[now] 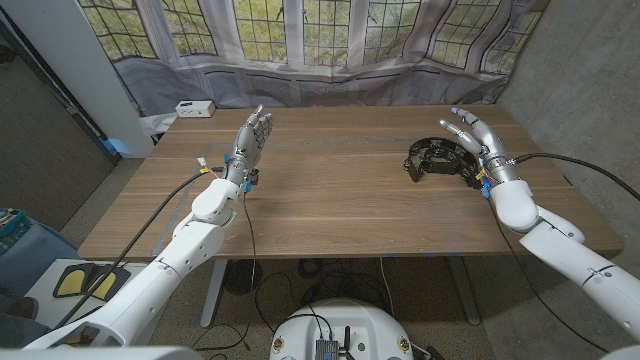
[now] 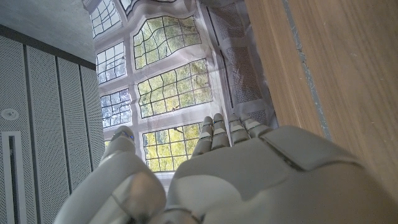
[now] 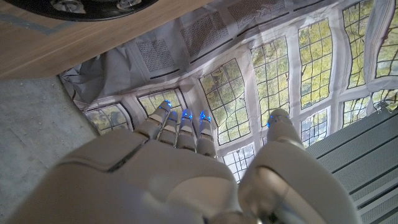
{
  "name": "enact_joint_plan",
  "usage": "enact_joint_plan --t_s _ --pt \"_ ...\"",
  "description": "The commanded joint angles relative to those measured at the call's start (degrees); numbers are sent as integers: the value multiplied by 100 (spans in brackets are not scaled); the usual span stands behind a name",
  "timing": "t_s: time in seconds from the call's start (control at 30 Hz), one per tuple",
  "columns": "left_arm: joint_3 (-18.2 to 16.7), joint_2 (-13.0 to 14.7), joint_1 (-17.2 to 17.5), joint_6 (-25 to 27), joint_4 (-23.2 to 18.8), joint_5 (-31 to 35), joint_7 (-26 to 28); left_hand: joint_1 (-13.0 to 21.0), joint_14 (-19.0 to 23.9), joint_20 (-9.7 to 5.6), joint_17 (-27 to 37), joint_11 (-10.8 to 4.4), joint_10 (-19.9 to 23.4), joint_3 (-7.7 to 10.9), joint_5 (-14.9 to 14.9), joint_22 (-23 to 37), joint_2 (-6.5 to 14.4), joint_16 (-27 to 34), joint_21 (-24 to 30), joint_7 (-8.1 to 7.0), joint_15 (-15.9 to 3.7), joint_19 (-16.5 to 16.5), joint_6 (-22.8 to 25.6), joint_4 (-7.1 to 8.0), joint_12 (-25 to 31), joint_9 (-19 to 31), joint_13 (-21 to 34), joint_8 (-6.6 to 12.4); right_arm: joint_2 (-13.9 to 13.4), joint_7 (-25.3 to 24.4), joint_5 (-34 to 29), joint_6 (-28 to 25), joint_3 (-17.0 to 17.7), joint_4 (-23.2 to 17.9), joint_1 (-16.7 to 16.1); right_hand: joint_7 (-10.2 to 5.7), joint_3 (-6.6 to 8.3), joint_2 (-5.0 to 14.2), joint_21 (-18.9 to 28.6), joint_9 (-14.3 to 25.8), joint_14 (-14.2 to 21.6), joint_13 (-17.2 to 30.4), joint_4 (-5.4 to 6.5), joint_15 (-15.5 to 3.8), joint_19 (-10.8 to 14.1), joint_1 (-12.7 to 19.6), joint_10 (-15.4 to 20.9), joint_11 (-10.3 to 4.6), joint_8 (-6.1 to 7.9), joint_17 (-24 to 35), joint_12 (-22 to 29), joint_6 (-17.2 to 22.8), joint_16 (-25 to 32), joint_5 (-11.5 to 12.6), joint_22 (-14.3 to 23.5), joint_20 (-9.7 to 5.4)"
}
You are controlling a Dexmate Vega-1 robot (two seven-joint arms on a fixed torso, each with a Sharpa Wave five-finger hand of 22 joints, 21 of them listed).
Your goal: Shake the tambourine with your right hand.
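Shaking has not begun: the tambourine [image 1: 437,160] lies on the counter [image 1: 340,200] at about two o'clock from its middle, ungripped. Just beside it, at its three o'clock, the right hand [image 1: 472,140] hangs with fingers spread, holding nothing. Reaching, grasping, lifting and shaking remain. The left hand [image 1: 250,140] is empty too, fingers straight.

Bare worktop [image 1: 340,190] is seen between the right hand [image 1: 470,140] and left hand [image 1: 252,140]; only the tambourine [image 1: 437,160] lies just beside the right hand.
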Motion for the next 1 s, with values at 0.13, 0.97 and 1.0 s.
enact_joint_plan --t_s 0.13,0.97,1.0 --pt "18 8 51 -8 -59 10 3 25 -15 37 31 -45 19 7 -10 26 46 1 -32 -29 -8 -41 24 -22 -12 11 8 -10 -358 56 -516 -550 -193 -178 103 -41 144 72 90 18 -34 23 -55 9 212 272 -159 -43 -61 -23 -41 -282 15 18 14 41" --pt "3 74 122 20 -209 16 1 21 -16 57 32 -62 12 6 -11 27 53 -1 -35 -30 -21 -59 35 -31 -26 11 9 -16 -1057 725 -837 -1398 -452 -604 244 24 301 46 166 21 188 21 -65 -29 533 693 -27 -81 54 -57 57 -274 97 27 12 17" --pt "1 75 126 21 -216 11 2 21 -16 54 32 -64 15 6 -11 27 53 -1 -36 -30 -19 -60 35 -31 -26 11 9 -16 -1077 740 -864 -1451 -464 -634 249 28 308 49 165 21 201 21 -67 -19 537 708 -26 -80 52 -58 56 -278 101 28 12 22"
